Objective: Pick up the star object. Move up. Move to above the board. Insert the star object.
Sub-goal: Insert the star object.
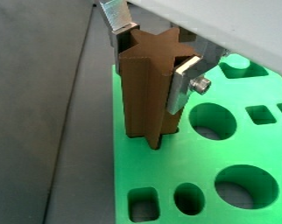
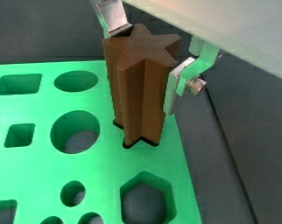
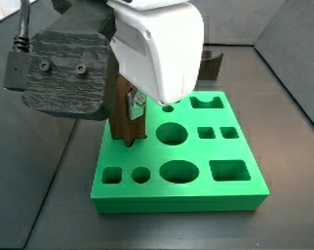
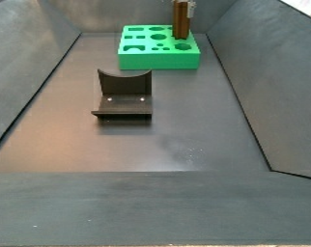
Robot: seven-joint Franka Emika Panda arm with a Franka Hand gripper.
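1. Wrist views both show my gripper (image 1: 150, 63) reaching straight down, its silver fingers (image 1: 181, 87) clamped on opposite sides of the star object (image 1: 146, 87), which stands upright.
2. Its foot sits in a cut-out of the board (image 2: 61, 166), near one edge.
3. Side view, close: my wrist hangs over the board (image 3: 186, 190), the brown star object (image 3: 122, 122) vertical beneath it.
4. Side view, far: the star object (image 4: 181, 21) stands on the board (image 4: 158, 50), well beyond the fixture (image 4: 122, 96).
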